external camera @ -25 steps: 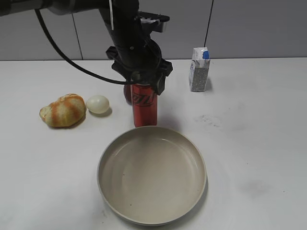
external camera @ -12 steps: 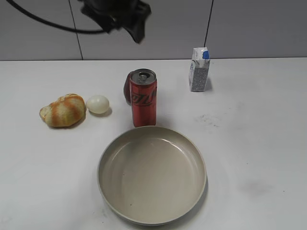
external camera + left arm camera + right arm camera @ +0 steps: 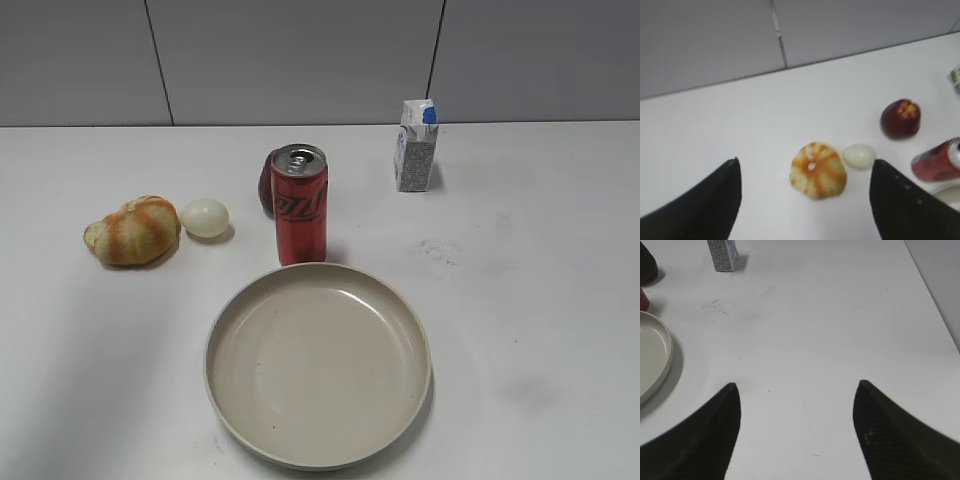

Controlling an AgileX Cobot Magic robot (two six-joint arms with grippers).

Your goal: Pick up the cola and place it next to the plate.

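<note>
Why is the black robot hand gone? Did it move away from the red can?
Yes. It was up above the can a moment ago and has gone up and left, out of the exterior view. The can stands by the plate.

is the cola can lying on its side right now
No, the cola stands upright on the table, silver top up, just behind the far rim of the plate.

I see even, diffuse lighting on the white bench (image 3: 540,260), no glare. Short soft shadows fall right of the cola (image 3: 300,204) and the plate (image 3: 318,364). My exterior view is sharp. My left wrist view is blurred throughout; the right wrist view is sharper.
</note>
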